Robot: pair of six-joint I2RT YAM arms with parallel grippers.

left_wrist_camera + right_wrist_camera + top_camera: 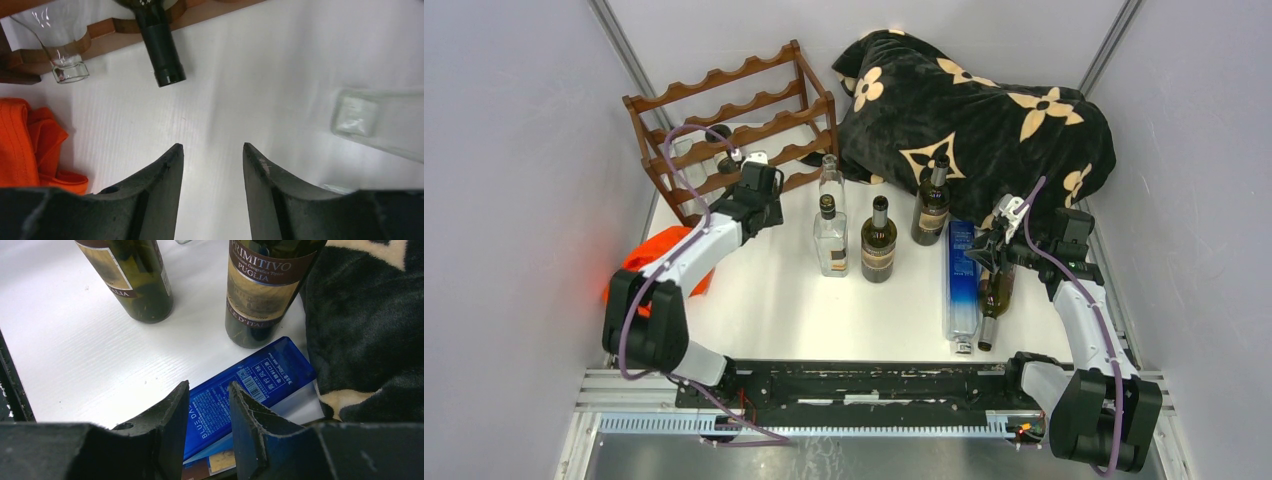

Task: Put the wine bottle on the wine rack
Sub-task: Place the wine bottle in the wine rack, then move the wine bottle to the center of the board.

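Left pincer (212,150) agape over white table (260,60), dark bottle neck (161,47) jutting from wine rack (112,39) (clear neck (67,67) beside), orange cloth (30,140)

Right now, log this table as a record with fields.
rack: dark reddish-brown wooden wine rack, back left
on rack: one dark bottle, one clear bottle
standing: two clear glass bottles, two dark labelled bottles
lying: flat blue bottle, dark green bottle
left jaws: open, empty
right jaws: open, over flat blue bottle

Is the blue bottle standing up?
No, the blue bottle lies flat on its side on the white table.
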